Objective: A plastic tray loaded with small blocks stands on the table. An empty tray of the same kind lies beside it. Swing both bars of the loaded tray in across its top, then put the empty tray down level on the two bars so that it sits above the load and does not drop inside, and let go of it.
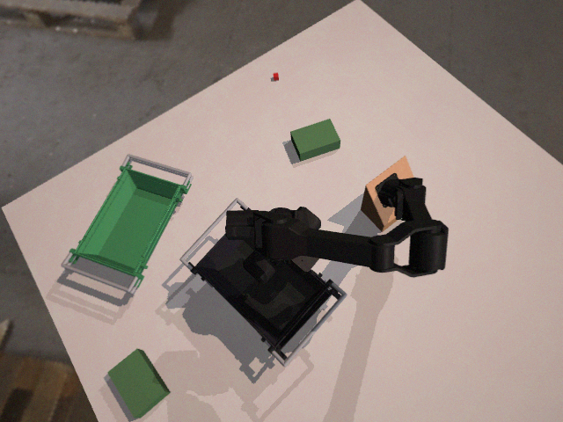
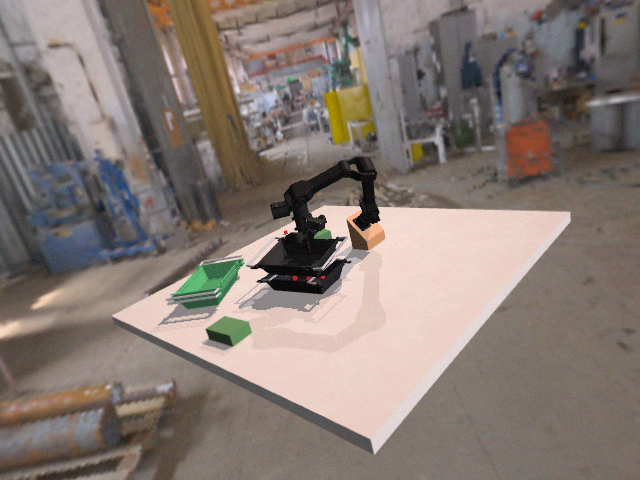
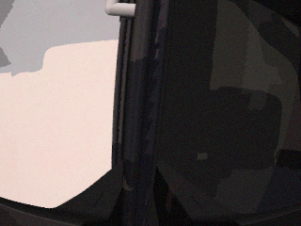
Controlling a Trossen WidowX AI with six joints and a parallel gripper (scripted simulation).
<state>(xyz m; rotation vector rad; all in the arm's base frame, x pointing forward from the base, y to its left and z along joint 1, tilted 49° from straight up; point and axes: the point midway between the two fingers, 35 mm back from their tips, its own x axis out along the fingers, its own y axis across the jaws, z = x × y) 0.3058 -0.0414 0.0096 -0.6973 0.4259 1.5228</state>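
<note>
My gripper (image 1: 256, 268) (image 2: 302, 233) (image 3: 142, 168) is shut on the long side rim of an empty black tray (image 1: 284, 305) (image 2: 289, 261) (image 3: 220, 120). It holds this tray roughly level over the loaded black tray (image 2: 309, 284). The loaded tray stands on the table directly underneath, and small red blocks (image 2: 294, 277) show through its side. In the overhead view the held tray hides almost all of the loaded one. A grey wire bar (image 3: 116, 0) (image 1: 207, 232) of the held tray sticks out past its end. I cannot tell whether the held tray touches the bars below.
A green empty tray (image 1: 131, 222) (image 2: 206, 281) lies to the left. Green blocks (image 1: 315, 138) (image 1: 137, 382) (image 2: 228, 330) lie behind and in front. A tiny red cube (image 1: 275, 76) lies far back. The arm's base stands on a tan block (image 1: 394, 171) (image 2: 368, 238).
</note>
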